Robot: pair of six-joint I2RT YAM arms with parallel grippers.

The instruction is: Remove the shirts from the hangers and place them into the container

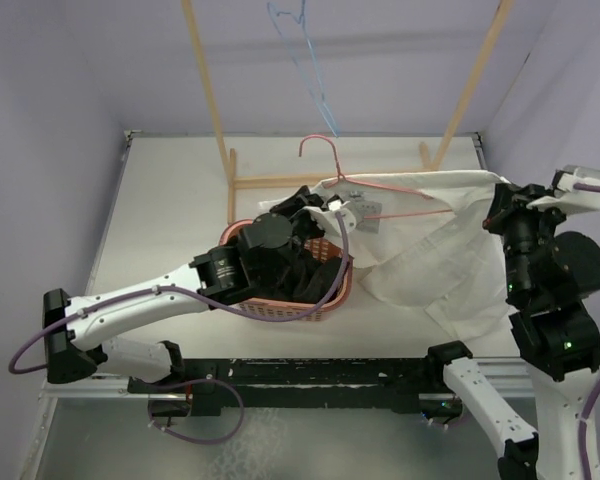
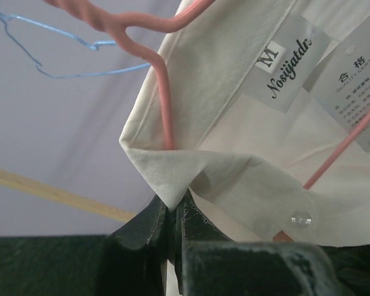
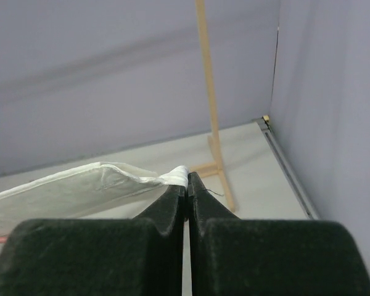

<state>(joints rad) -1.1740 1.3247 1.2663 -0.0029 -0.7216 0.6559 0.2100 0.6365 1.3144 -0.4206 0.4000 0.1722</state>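
The white shirt (image 1: pixel 430 250) is stretched between my two grippers above the table, with the pink hanger (image 1: pixel 380 187) still inside its collar. My left gripper (image 1: pixel 332 204) is shut on a collar tip (image 2: pixel 168 185), just below the pink hanger's wire (image 2: pixel 164 105). My right gripper (image 1: pixel 498 196) is shut on the shirt's far edge (image 3: pixel 180 174). The salmon-pink basket (image 1: pixel 298 313) stands under my left arm, and the black shirt (image 1: pixel 315 278) lies in it, partly hidden. The light blue hanger (image 1: pixel 302 55) hangs bare from the rack.
Two wooden rack poles (image 1: pixel 208 90) (image 1: pixel 472 85) rise at the back, joined by a low crossbar (image 1: pixel 270 181). Purple walls close in on the left, back and right. The right pole's foot (image 3: pixel 219 169) stands just beyond my right gripper.
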